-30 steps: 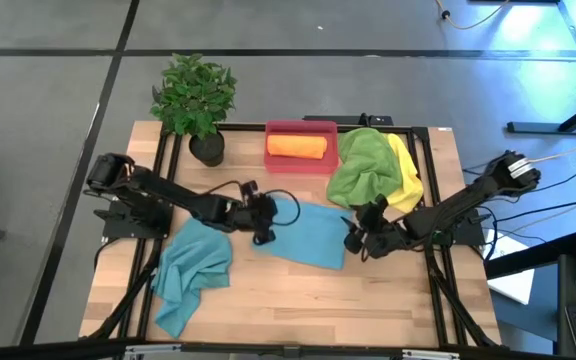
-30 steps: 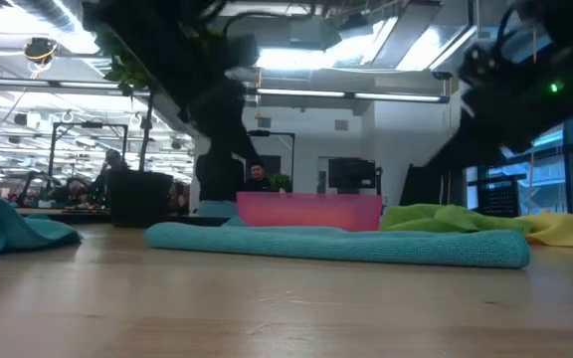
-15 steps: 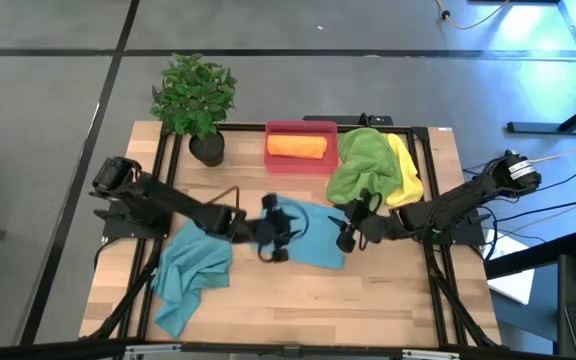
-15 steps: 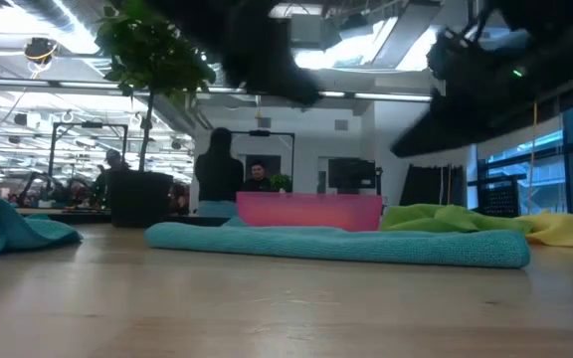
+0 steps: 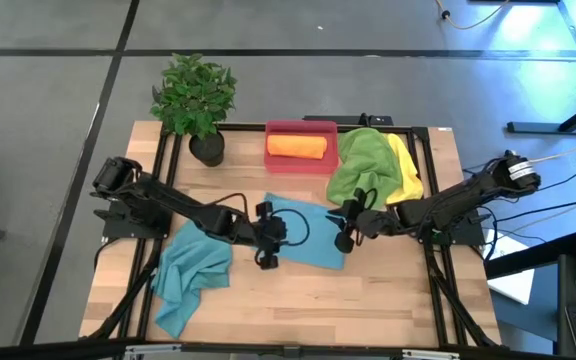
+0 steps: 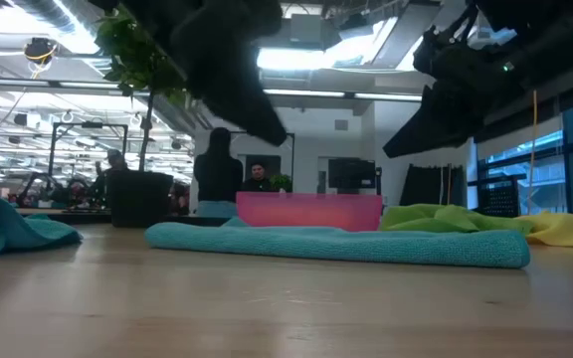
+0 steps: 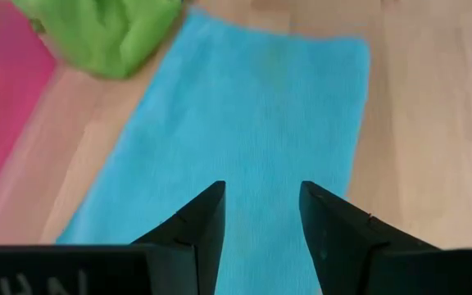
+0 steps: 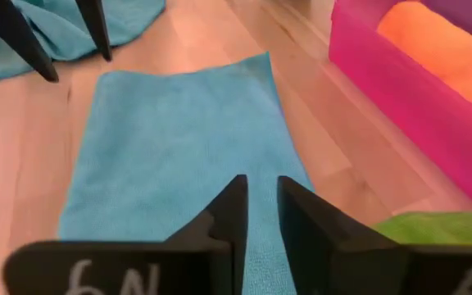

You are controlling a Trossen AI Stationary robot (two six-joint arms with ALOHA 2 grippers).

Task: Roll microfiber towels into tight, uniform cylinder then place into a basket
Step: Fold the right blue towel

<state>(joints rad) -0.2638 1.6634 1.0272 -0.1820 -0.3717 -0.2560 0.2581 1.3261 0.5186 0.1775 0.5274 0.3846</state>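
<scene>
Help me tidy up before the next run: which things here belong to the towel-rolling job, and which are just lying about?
Part of the job:
flat teal towel
crumpled teal towel
green towel
yellow towel
rolled orange towel
pink basket

Just lying about:
potted plant

Both arms are dark, slim and jointed, with thin black cables that loop near the wrists. The left gripper has two black, wedge-shaped fingers with pointed tips. The right gripper has the same fingers; white hand-written marks show on its body.
</scene>
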